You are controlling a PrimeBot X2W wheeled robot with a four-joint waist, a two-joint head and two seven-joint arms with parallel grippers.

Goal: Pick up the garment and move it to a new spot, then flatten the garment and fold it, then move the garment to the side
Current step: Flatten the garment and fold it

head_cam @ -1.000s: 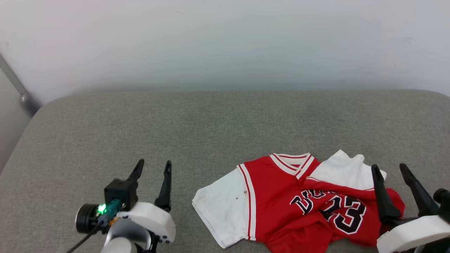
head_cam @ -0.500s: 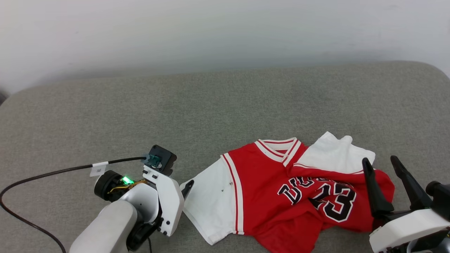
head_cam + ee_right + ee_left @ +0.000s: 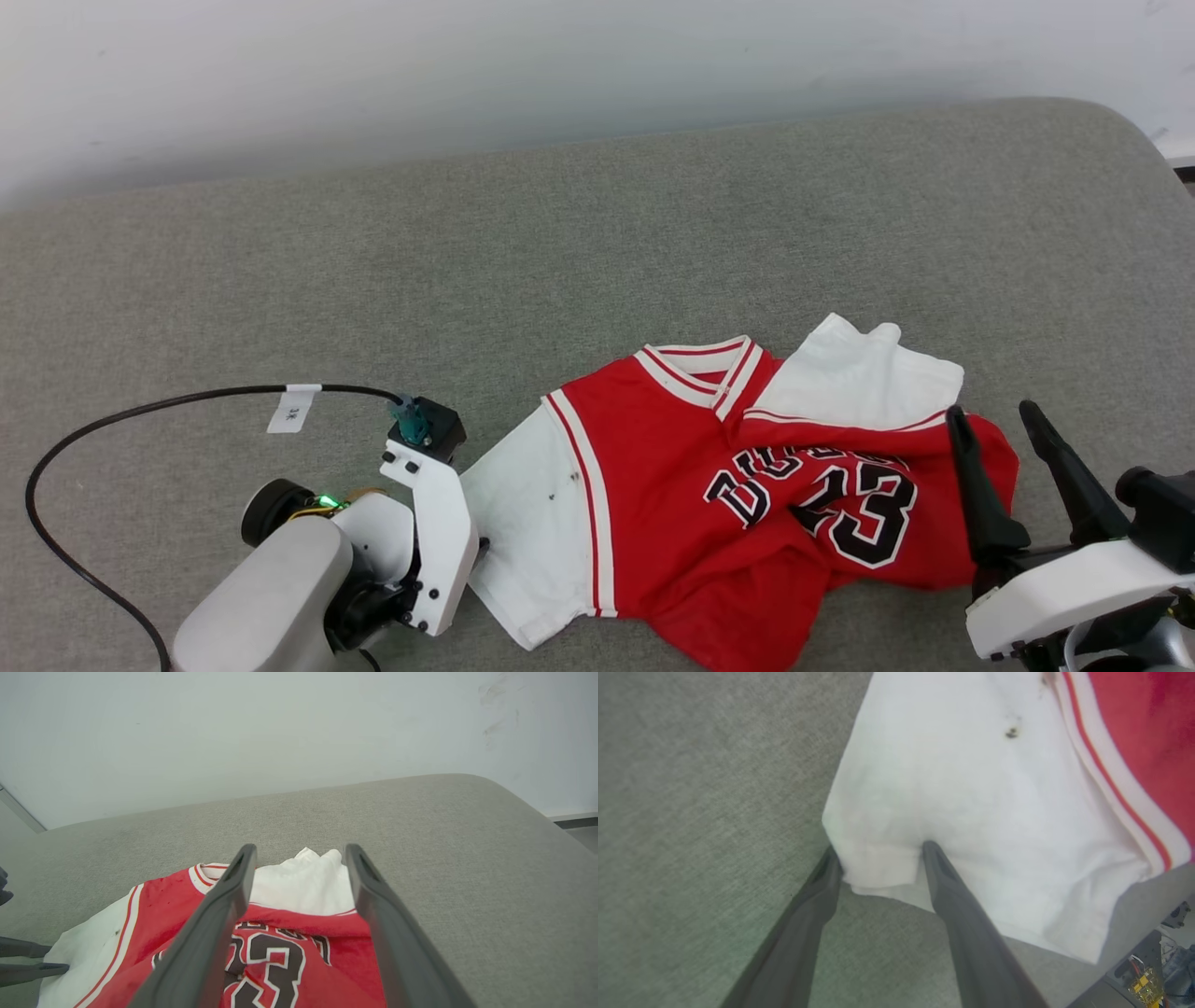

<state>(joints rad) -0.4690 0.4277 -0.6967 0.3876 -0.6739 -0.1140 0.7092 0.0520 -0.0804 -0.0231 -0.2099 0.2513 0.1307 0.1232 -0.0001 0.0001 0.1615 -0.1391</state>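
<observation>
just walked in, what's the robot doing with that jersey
The jersey lies rumpled on the grey cushion. The left gripper has its open fingers around a corner of the white sleeve, not yet shut. The right gripper hovers open at the jersey's other end, by the 23.

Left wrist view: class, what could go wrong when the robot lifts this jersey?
The left gripper straddles just the corner of the white sleeve, jaws open; closing there may catch one layer that slips out.
The right gripper hangs open near the crumpled side of the garment; a one-sided lift might bunch it further.
</observation>
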